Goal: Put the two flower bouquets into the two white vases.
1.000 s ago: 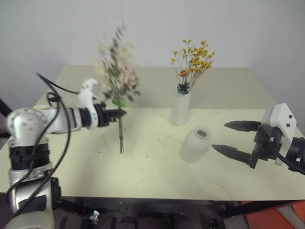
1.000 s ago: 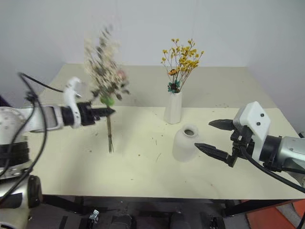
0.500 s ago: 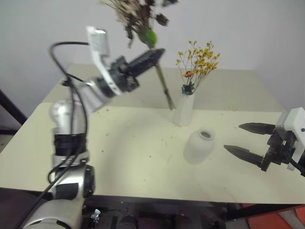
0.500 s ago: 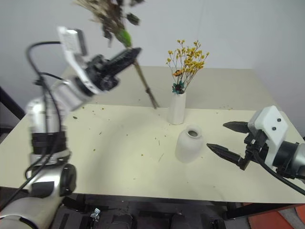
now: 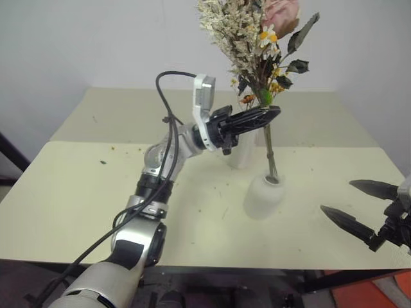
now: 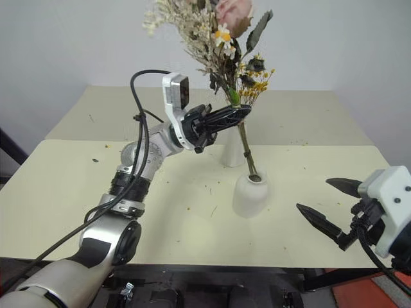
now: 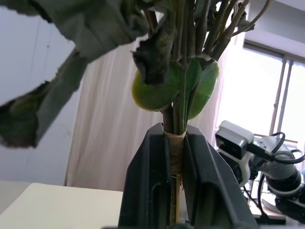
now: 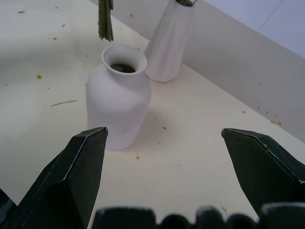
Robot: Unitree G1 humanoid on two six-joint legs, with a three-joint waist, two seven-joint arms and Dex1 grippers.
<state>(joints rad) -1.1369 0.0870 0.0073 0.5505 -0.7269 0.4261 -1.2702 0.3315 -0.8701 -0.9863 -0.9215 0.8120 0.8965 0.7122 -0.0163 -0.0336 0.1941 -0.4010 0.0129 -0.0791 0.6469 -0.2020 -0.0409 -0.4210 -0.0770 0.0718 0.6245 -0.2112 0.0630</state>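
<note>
My left gripper (image 5: 273, 112) is shut on the tied stems of the rose bouquet (image 5: 250, 32) and holds it upright over the middle of the table. In the left wrist view the two fingers (image 7: 147, 181) pinch the stems at their tan binding. The stem ends (image 8: 106, 24) hang just above the mouth of the round-bellied white vase (image 8: 119, 102). Behind it stands the tall slim vase (image 6: 231, 151) with the yellow bouquet (image 6: 260, 80) in it. My right gripper (image 5: 337, 197) is open and empty, to the right of the round vase and apart from it.
The cream table (image 5: 96, 192) carries small flecks of dried petals. A bare wall rises behind its far edge. The left arm's cable loops above the table's middle.
My left arm has swung the rose bouquet from the table's left side to the right, so that its stems hang over the round vase. The open right gripper has drawn back to the right.
</note>
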